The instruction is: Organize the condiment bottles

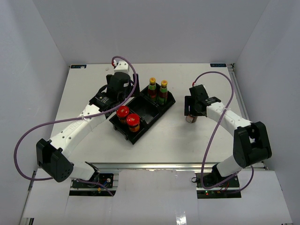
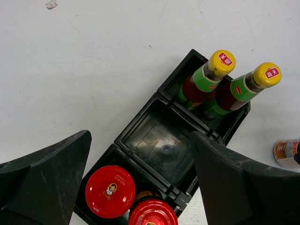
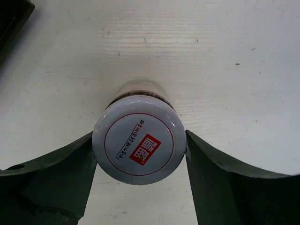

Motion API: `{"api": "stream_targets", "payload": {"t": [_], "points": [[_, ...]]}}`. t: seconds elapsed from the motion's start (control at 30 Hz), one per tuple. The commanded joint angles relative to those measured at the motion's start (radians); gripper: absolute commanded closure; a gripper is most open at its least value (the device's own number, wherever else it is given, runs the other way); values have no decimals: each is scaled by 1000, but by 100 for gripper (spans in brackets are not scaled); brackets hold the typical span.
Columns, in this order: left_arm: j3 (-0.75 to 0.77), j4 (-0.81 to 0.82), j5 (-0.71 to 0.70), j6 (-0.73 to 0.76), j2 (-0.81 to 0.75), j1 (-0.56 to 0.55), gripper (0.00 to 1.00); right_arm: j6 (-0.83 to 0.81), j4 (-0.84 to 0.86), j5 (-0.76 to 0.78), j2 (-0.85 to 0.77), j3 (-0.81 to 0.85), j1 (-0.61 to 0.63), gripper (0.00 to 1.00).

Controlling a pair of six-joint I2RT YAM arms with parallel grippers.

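Note:
Two yellow-capped bottles (image 1: pixel 152 87) (image 1: pixel 163 90) stand in the far compartment of the black tray (image 1: pixel 146 109). Two red-lidded jars (image 1: pixel 123 112) (image 1: pixel 133 120) stand in its near compartment, and its middle compartment is empty. My left gripper (image 1: pixel 127 96) is open and empty above the tray; its wrist view shows the bottles (image 2: pixel 206 77) (image 2: pixel 244 89), the jars (image 2: pixel 110 191) (image 2: pixel 152 213) and the tray (image 2: pixel 159 140) between the fingers (image 2: pixel 140 137). My right gripper (image 1: pixel 191 114) is closing on the white-lidded jar (image 1: pixel 191 119) to the right of the tray; both fingers touch the lid (image 3: pixel 139 145).
White walls close in the table at the left, right and back. The white-lidded jar also shows at the right edge of the left wrist view (image 2: pixel 286 152). A corner of the tray (image 3: pixel 11 18) shows at the top left of the right wrist view.

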Motion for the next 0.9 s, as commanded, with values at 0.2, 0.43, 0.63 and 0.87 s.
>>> {"api": "stream_targets", "payload": {"t": [0.2,0.43,0.63,0.87], "points": [[38,-36,-9,-14,-65,5,2,-39,45,25,38,10,-7,51],[72,-63,-15,-25,-80,4,2,-70,-38,102,-25,114,80,92],[160,-155,-26,-30,-69,13,2,-52,-136,107,-60,307,270,92],[218,-221,22,-38,-126,15,2,-85,-45,-34,-11,455,382,92]]}}
